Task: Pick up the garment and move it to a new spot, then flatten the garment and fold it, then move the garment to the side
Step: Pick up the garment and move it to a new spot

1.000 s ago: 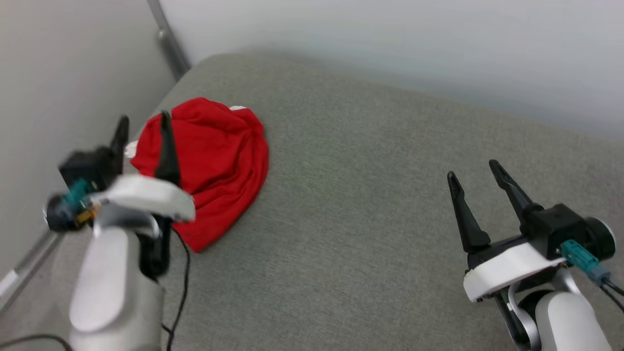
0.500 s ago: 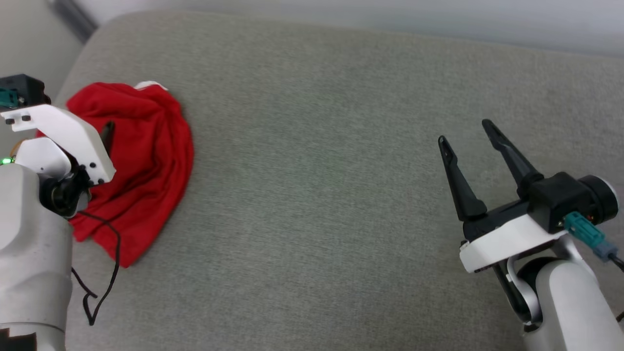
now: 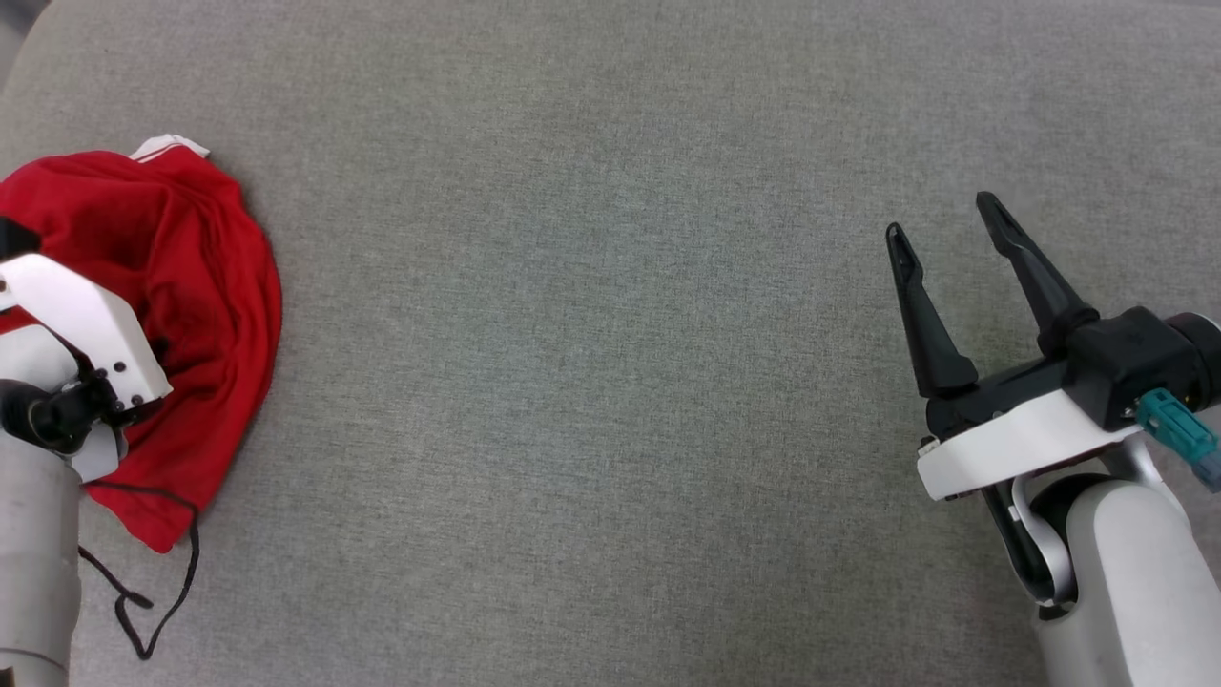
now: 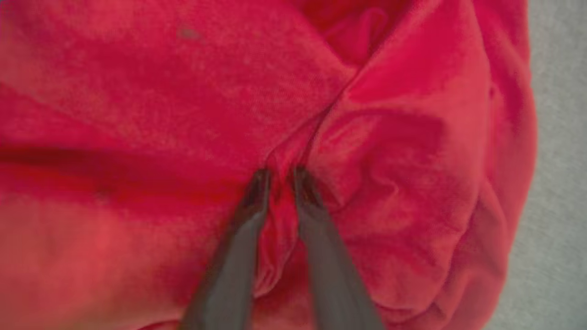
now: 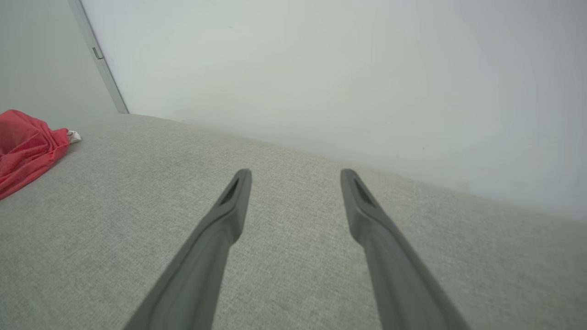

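- Because my head has tipped down over the last second, the pale wall has slid out of the head view and the grey cushion (image 3: 610,382) now spreads across it. That shift is the camera's, not the things'.
- As before, the garment (image 3: 205,286) lies bunched at the left end of the cushion. It now sits against the left edge of the head view.
- A second ago the fingers of my left pincer (image 4: 280,178) stood apart above the red cloth. Now they are drawn close, with a ridge of the garment pinched between their tips.
- My right pincer (image 3: 940,215) is unchanged: fingers spread wide, nothing between them, over bare cushion on the right and well apart from the garment.
- In the head view the white wrist plate (image 3: 86,324) covers my left fingers, so I read the grip from the left wrist view.
- The garment's left part runs off the edge of the head view.
- A scrap of white sleeve edge (image 3: 170,146) peeps out at the garment's far side, and its striping is too small to be sure of.
- Close up, the left wrist view is blurred. I cannot tell which part of the shirt I hold, nor whether any of it has left the cushion.
- A black cable (image 3: 153,611) loops on the cushion just beside the garment's near corner, and its upper end is hidden behind my left forearm (image 3: 33,572).
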Motion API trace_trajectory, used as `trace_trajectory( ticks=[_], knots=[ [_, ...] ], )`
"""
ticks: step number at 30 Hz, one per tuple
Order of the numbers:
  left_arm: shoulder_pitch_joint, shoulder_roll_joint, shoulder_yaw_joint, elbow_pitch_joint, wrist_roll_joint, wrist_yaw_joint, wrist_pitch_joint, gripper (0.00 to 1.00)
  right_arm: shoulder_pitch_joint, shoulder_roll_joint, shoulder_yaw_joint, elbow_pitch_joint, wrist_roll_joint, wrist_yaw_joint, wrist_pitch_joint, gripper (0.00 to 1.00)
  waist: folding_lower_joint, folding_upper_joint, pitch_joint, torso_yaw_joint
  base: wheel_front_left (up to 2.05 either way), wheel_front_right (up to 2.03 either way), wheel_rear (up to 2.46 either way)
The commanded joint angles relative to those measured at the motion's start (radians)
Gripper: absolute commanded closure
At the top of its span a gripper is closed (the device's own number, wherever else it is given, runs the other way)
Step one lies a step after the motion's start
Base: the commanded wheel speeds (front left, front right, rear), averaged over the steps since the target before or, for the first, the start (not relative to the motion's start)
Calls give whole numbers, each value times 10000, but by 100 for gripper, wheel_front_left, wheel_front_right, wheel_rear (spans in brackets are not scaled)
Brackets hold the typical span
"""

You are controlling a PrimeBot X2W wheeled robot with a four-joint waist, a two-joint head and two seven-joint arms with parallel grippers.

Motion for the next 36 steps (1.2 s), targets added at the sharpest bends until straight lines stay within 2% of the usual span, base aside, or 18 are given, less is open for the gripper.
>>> trace_trajectory(
  ticks=[1, 7, 8, 17, 23, 29, 36],
  knots=[
    [577, -322, -210, 326, 155, 100, -177, 100, -163, -26, -33, 18, -67, -3, -48, 0, -1, 0, -131, 24, 0, 0, 0],
    [64, 194, -201, -219, 596, 402, -1893, 100, 96, 73, -90, 152, -34, -3, -77, 0, -1, 0, -753, 100, 0, 0, 0],
    [64, 194, -201, -219, 596, 402, -1893, 100, 96, 73, -90, 152, -34, -3, -77, 0, -1, 0, -753, 100, 0, 0, 0],
    [-481, 453, -558, -1161, 1491, 703, -4707, 100, 651, 340, -269, 298, 41, -3, -147, 0, -1, 0, -1958, 56, 0, 0, 0],
    [-730, 129, -879, -1914, 1667, 395, -6129, 100, 1044, 519, -395, 363, 82, -3, -155, 0, -1, 0, -2682, -262, 0, 0, 0],
    [-622, -343, -1408, -2915, 2012, 345, -7068, 100, 1434, 671, -530, 380, 96, -3, -127, 0, -1, 0, -3316, -934, 0, 0, 0],
    [6, -1533, -2124, -4509, 2017, 368, -7619, 100, 1839, 744, -761, 204, 6, -3, 76, 0, -1, 0, -3708, -1762, 0, 0, 0]
  ],
)
